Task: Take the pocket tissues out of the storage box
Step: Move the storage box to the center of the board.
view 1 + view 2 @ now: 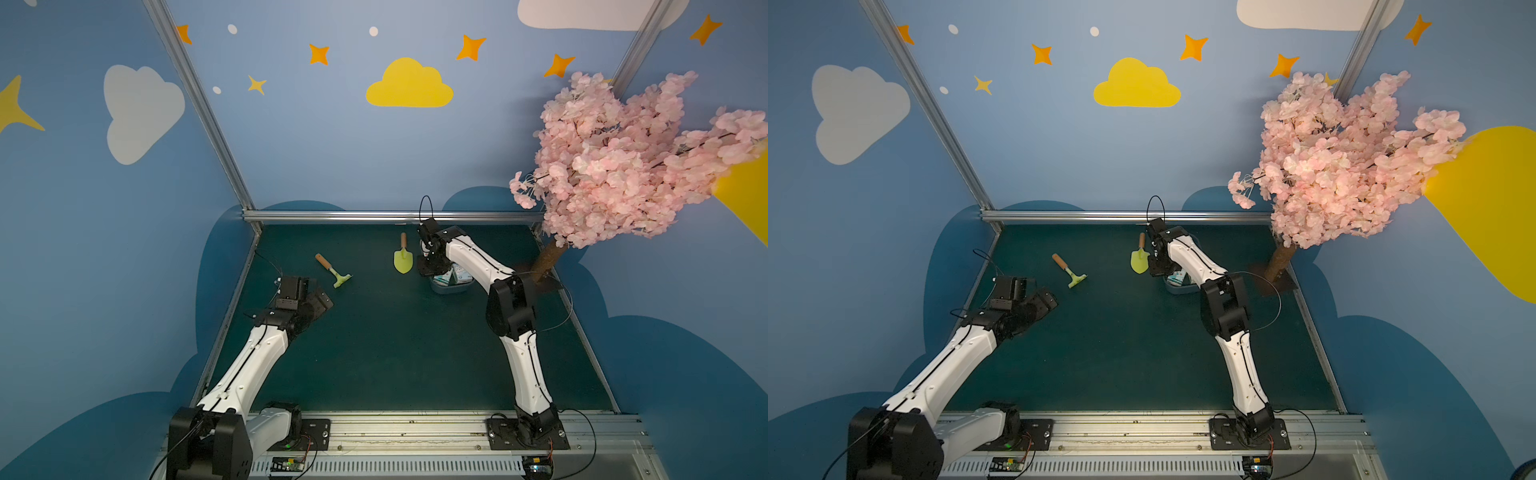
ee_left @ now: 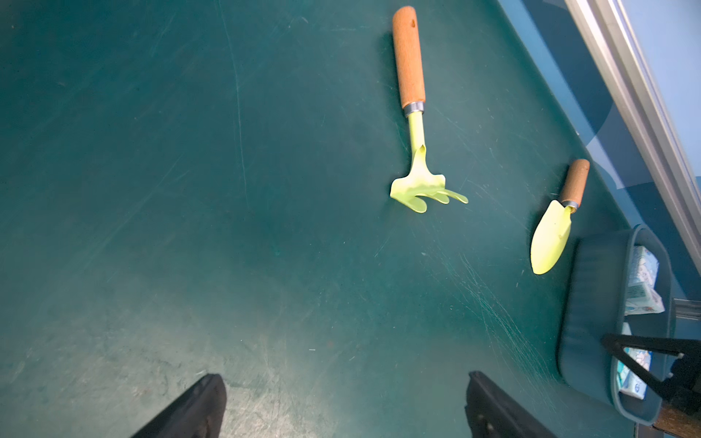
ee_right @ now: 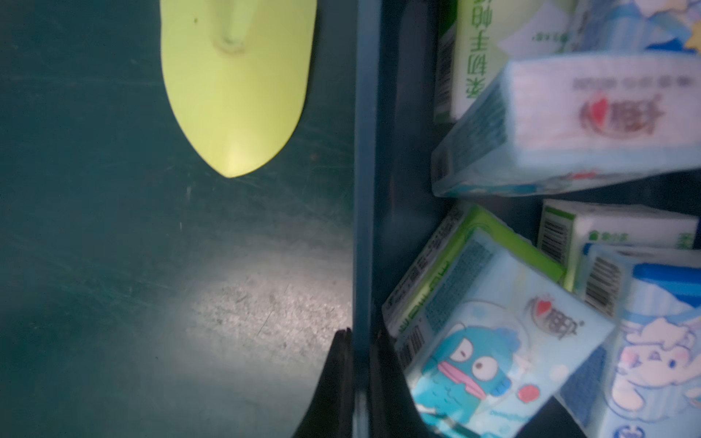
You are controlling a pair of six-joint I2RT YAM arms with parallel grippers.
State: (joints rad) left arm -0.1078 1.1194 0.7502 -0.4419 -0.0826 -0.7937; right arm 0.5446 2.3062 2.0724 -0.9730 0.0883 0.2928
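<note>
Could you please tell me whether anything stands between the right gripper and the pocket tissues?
No. The right gripper is shut on the storage box wall, one finger either side; the pocket tissues lie right beside the inner finger, nothing visible between.

Trowel (image 1: 402,262) nr box (image 1: 451,289) wall; narrow gap.

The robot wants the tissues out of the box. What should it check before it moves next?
1. Right gripper shut on the box wall: ok.
2. Tissues lying in the box, none outside: ok.
3. Trowel beside the box, not touching it: ok.
4. Rake well away from the box: ok.
5. Left gripper open and empty: ok.
6. Grip strong enough to tip the box: cannot tell.
</note>
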